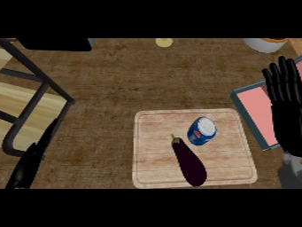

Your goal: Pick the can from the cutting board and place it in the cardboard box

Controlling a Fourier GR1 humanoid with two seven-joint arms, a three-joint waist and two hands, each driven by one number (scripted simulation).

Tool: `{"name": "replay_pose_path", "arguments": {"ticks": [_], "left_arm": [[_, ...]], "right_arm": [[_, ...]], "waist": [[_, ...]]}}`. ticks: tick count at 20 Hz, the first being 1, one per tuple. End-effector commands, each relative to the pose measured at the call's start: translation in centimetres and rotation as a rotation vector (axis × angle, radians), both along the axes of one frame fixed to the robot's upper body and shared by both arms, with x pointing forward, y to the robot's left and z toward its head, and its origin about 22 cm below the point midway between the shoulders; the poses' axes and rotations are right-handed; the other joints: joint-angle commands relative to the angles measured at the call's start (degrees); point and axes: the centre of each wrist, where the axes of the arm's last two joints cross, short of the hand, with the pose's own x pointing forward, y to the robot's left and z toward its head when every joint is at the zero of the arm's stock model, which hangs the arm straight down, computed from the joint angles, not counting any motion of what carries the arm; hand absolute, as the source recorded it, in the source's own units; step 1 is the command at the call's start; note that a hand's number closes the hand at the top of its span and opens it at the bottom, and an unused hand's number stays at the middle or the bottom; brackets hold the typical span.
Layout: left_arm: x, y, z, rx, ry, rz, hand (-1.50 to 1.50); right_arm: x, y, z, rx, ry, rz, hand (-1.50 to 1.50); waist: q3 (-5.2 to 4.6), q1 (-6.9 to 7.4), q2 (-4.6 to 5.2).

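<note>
Can (201, 131) lies beside eggplant (189, 163) on cutting board (154, 173); right hand (290, 111) open, seemingly resting.

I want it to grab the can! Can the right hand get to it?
Probably yes. The right hand is open beside the board, and nothing lies between it and the can. The eggplant lies on the can's other side.

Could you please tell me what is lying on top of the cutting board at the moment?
On the cutting board lie a blue can and a dark eggplant, close beside each other. Nothing covers them.
</note>
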Motion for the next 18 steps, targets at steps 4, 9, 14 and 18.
{"name": "replay_pose_path", "arguments": {"ticks": [4,9,14,18], "left_arm": [[3.9,-3.4,5.3,-0.049,-0.33,-0.24,0.0],[6.9,-5.1,10.0,-0.133,-0.449,-0.386,0.0],[7.6,-6.5,10.6,-0.158,-0.432,-0.395,0.0],[8.8,-5.9,11.5,-0.172,-0.42,-0.385,0.0]], "right_arm": [[3.0,-2.4,10.2,-0.185,-0.168,0.287,-1.5],[4.9,-6.1,12.3,-0.555,-0.116,0.375,-1.5],[6.1,-9.0,10.2,-0.682,-0.243,0.527,-1.5],[7.2,-7.1,11.4,-0.866,-0.355,0.584,-1.5]], "waist": [[1.57,-1.04,0.06],[1.65,0.24,0.89],[1.81,0.27,0.97],[1.68,0.26,0.72]]}}
